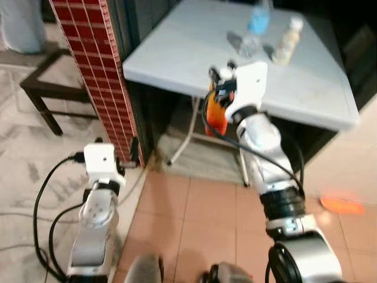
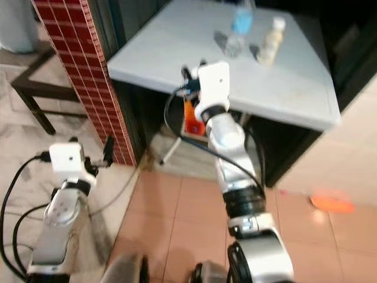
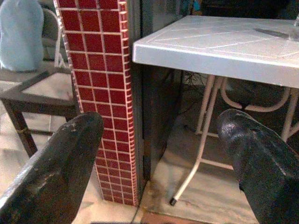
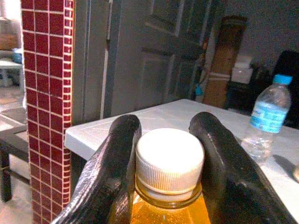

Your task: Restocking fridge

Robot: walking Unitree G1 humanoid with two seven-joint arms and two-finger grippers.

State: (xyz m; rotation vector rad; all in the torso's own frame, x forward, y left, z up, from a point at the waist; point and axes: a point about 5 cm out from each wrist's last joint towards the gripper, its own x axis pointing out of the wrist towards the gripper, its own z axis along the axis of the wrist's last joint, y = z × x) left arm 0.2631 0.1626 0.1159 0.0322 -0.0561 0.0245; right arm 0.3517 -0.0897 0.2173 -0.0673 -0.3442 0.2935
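— What is the right gripper (image 4: 168, 186) doing?
— It is clenched around the neck of an orange juice bottle (image 4: 168, 205), one black finger on either side of the white ribbed cap (image 4: 169, 158). In the head views the bottle's orange body (image 1: 215, 115) hangs at the near edge of the white bench (image 1: 177, 53), about level with the bench top and not resting on it.

— And the left gripper (image 3: 163, 158)?
— Its fingers (image 3: 60, 163) are spread wide apart with nothing between them. The arm is low on the left, close to a red-tiled pillar (image 1: 94, 65), pointing toward the gap under the bench where the white folding legs (image 3: 201, 140) stand.

— What lies on the bench?
— A clear water bottle (image 1: 254, 26) with a blue label and blue cap stands toward the far side, and just beside it, to the right, a small pale bottle (image 1: 287, 41) with a white cap.

— Anything else around?
— A dark wooden chair (image 1: 44, 88) stands left of the pillar. The floor is terracotta tile (image 1: 194, 212) near the robot, with an orange blur (image 1: 343, 204) on it at the right. Black cables (image 1: 44, 206) trail along the left arm.
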